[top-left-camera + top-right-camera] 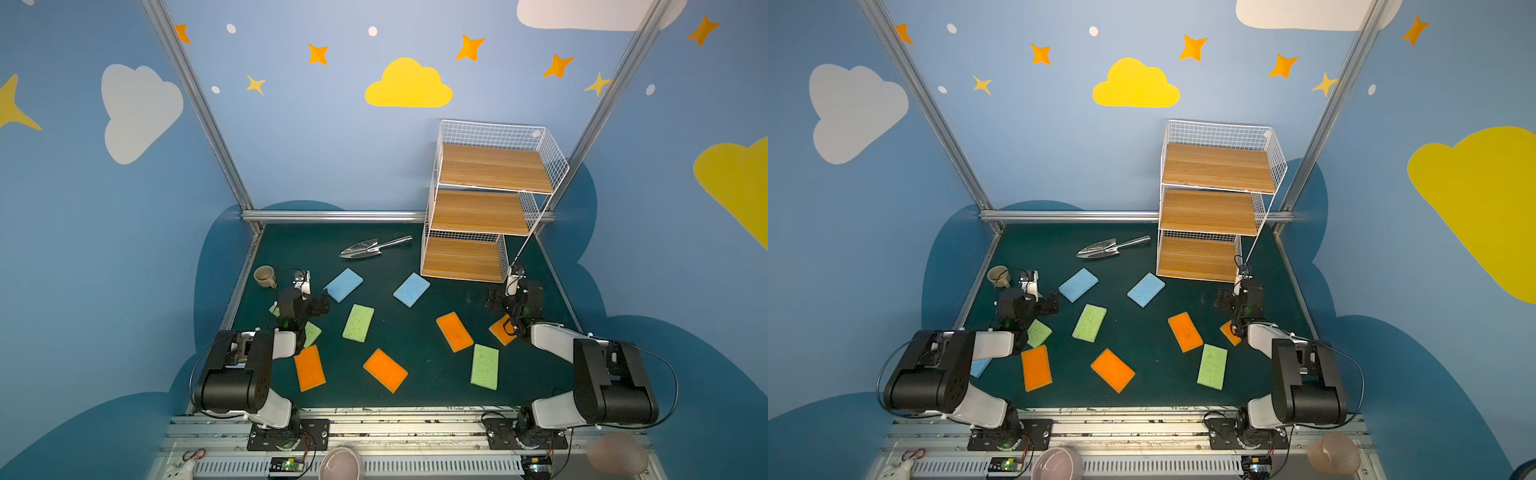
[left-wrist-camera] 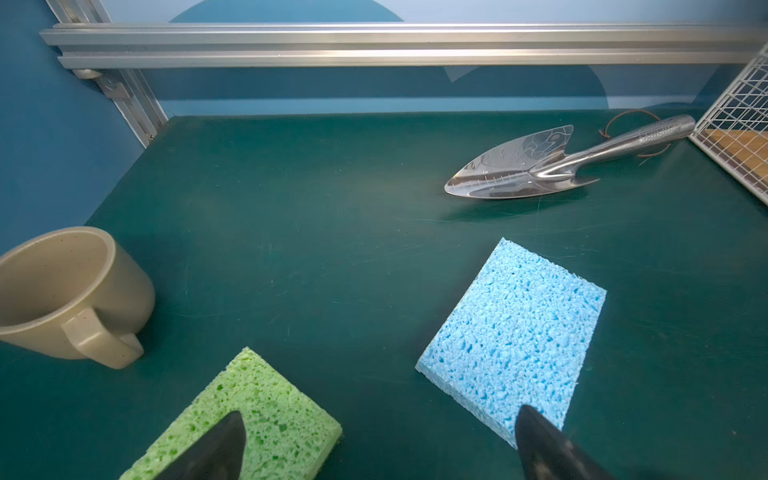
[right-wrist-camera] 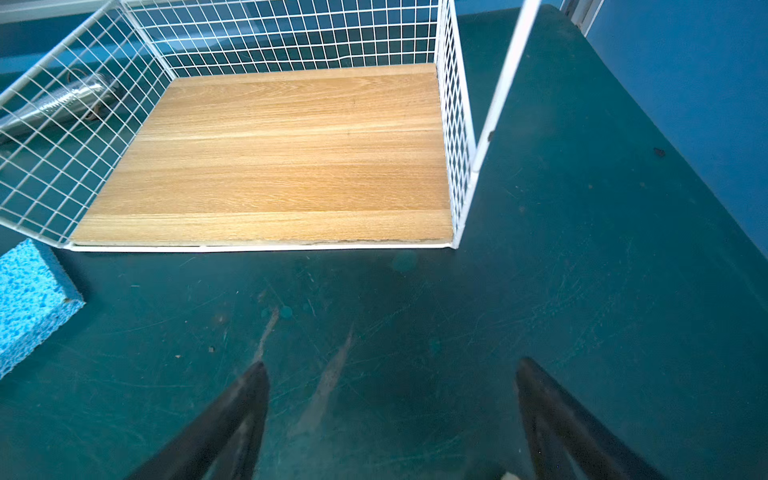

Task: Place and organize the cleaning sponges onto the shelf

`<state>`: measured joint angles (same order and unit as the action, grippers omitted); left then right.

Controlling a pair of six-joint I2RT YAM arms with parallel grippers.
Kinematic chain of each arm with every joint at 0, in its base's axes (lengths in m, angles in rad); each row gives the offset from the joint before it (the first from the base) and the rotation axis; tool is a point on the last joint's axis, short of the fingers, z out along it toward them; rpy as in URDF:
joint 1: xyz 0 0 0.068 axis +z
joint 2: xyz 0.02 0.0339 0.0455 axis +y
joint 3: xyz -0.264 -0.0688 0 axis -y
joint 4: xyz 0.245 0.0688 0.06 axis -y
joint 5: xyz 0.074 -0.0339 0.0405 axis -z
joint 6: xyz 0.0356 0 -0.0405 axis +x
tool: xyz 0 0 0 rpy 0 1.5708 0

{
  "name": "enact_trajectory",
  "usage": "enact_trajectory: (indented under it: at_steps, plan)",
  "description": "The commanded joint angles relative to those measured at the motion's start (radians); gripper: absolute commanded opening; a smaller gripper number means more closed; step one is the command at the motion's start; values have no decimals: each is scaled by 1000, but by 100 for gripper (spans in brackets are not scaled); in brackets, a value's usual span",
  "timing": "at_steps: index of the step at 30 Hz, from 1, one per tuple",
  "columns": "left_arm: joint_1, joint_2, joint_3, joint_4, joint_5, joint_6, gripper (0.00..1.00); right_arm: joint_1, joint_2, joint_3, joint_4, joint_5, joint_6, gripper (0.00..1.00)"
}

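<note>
In both top views the shelf (image 1: 478, 212) stands at the far right of the green table (image 1: 457, 299), all three wooden boards bare. The cleaning sponges (image 1: 358, 323) lie flat and scattered on the table in front of it, two blue ones farthest back, green and orange nearer, a few partly hidden beneath the arms. A beige mug (image 1: 264, 276) sits upright at the far left with nothing seen inside; a metal trowel (image 1: 370, 248) lies between it and the shelf. The left gripper (image 1: 306, 304) hangs by the mug, the right gripper (image 1: 514, 298) just before the lowest tier

In the left wrist view the left gripper's jaws are spread wide and hold nothing: one fingertip (image 2: 228, 440) shows over a green sponge (image 2: 270, 395), the other over the corner of a blue sponge (image 2: 515, 328)

In the right wrist view the right gripper's jaws gape wide over bare table, gripping nothing. The lowest board carries nothing; the corner of a second blue sponge (image 3: 29, 299) lies near the shelf's front edge
</note>
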<state>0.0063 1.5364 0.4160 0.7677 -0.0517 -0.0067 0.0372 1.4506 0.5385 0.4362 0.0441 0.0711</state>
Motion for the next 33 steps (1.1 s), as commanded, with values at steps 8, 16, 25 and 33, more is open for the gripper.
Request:
enact_trajectory:
  at_steps: [8, 16, 25, 33]
  plan:
    - [-1, -9, 4, -4, 10, 6, 100, 0, 4, -5, 4, 3, 5, 91]
    - [0, -9, 3, -4, 12, 5, 100, 1, 4, -6, 4, 3, 6, 91]
    - [6, -9, 3, -5, 19, 2, 100, -9, 4, -8, 5, -15, 7, 91]
    - [18, -4, 13, -17, 42, -4, 100, -8, 5, -3, -1, -16, 7, 91]
